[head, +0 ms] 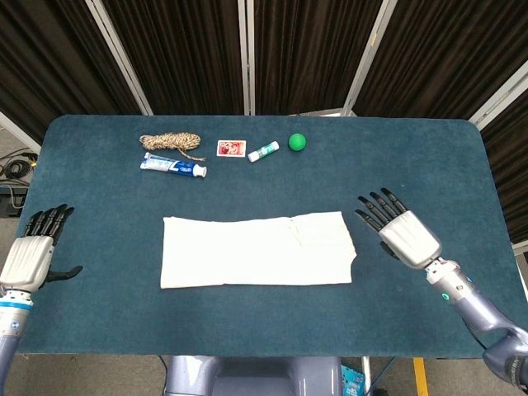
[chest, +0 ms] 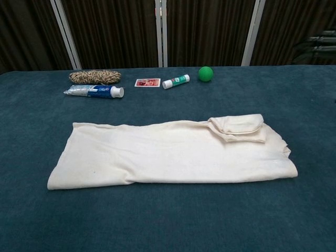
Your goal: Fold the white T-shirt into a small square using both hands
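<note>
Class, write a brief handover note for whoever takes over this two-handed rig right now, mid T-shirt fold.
Left hand: open, holding nothing, over the table's left edge.
Right hand: open, holding nothing, right of the white T-shirt.
Shirt: lies mid-table as a long strip, with a small tucked flap at its right end.
Done: lengthwise folds.
Left: fold the strip across into a small square.

Blue table [head: 429, 165] with T-shirt [head: 256, 249], toothpaste [head: 173, 167]
</note>
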Controlling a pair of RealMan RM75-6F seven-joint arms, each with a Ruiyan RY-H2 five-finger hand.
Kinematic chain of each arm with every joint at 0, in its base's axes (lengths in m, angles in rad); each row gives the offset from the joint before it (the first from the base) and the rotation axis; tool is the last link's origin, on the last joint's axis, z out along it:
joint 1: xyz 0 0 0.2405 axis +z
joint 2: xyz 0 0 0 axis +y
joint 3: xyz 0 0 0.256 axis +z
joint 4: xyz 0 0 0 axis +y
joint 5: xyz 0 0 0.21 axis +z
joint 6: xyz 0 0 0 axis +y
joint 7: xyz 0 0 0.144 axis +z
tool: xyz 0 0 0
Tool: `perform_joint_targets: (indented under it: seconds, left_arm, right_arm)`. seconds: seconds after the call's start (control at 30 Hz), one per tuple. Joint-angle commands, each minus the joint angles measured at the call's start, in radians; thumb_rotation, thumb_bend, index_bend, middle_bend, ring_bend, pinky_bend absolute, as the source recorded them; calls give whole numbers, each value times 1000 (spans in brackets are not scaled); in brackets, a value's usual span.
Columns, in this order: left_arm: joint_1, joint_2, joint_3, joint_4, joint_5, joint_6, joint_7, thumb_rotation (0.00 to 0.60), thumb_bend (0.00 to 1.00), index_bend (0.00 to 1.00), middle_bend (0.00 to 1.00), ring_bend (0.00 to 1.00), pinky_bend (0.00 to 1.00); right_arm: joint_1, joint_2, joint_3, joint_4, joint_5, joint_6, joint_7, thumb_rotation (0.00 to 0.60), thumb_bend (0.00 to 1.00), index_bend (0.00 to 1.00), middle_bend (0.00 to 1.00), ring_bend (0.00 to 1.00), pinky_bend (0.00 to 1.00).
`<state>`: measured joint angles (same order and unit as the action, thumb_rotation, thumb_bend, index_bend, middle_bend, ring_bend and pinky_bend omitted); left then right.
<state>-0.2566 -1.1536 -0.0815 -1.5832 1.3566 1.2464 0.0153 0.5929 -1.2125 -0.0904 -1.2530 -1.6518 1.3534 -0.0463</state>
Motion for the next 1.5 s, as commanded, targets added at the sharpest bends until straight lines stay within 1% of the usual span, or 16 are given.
perform_joint_targets:
  seconds: [0.03,0.13,0.23,0.27,0.33,0.4,0.47,0.57,0.6,0.67,0.87,0.93,1.1,1.27,1.5]
  left_arm:
    - [-47,-36,23,84,42,-76,-39,600,0,0,0,0,0]
    - [-73,-71,37,156,99,-91,-60,600,0,0,0,0,0]
    - [-104,-128,61,276,196,-73,-87,600,0,0,0,0,0]
    - [-110,-139,66,301,213,-70,-91,600,0,0,0,0,0]
    - [-135,-180,85,389,272,-61,-103,600,0,0,0,0,0]
    - [-147,-199,95,432,299,-55,-118,600,0,10,0,0,0]
    - [-172,-230,111,498,356,-36,-130,600,0,52,0,0,0]
    - [-206,-293,144,630,441,18,-208,600,0,169,0,0,0]
    - [-210,-302,148,653,450,27,-224,600,0,207,0,0,0]
    - [-225,-327,161,712,475,47,-252,600,0,243,0,0,0]
    - [-267,-385,182,837,513,74,-285,600,4,328,0,0,0]
    - [-283,-409,189,871,523,70,-286,600,25,341,0,0,0]
    - [-316,-467,203,946,525,49,-294,600,118,352,0,0,0]
    - [-340,-505,207,982,512,28,-303,600,160,356,0,0,0]
    - [-370,-545,206,1018,490,7,-313,600,179,378,0,0,0]
  right_arm:
    - [-96,-9,29,-9,61,97,62,600,22,88,3,0,0]
    - [-140,-28,39,2,77,140,65,600,0,48,0,0,0]
    - [-192,-51,59,-4,103,192,58,600,0,8,0,0,0]
    - [-203,-54,62,-12,113,196,63,600,0,1,0,0,0]
    - [-237,-51,69,-59,154,192,69,600,0,0,0,0,0]
    - [-249,-46,72,-83,169,187,54,600,0,0,0,0,0]
    - [-272,-49,77,-117,194,191,28,600,0,0,0,0,0]
    - [-302,-66,94,-164,220,208,-4,600,0,0,0,0,0]
    - [-305,-69,97,-166,221,210,-9,600,0,0,0,0,0]
    - [-314,-76,106,-166,224,214,-19,600,0,0,0,0,0]
    - [-333,-84,129,-159,226,219,-20,600,0,0,0,0,0]
    - [-340,-84,135,-157,223,224,-17,600,0,0,0,0,0]
    - [-351,-83,148,-151,210,226,-13,600,0,0,0,0,0]
    - [-358,-80,161,-145,209,215,-4,600,0,0,0,0,0]
    - [-366,-77,177,-138,206,202,8,600,0,8,0,0,0]
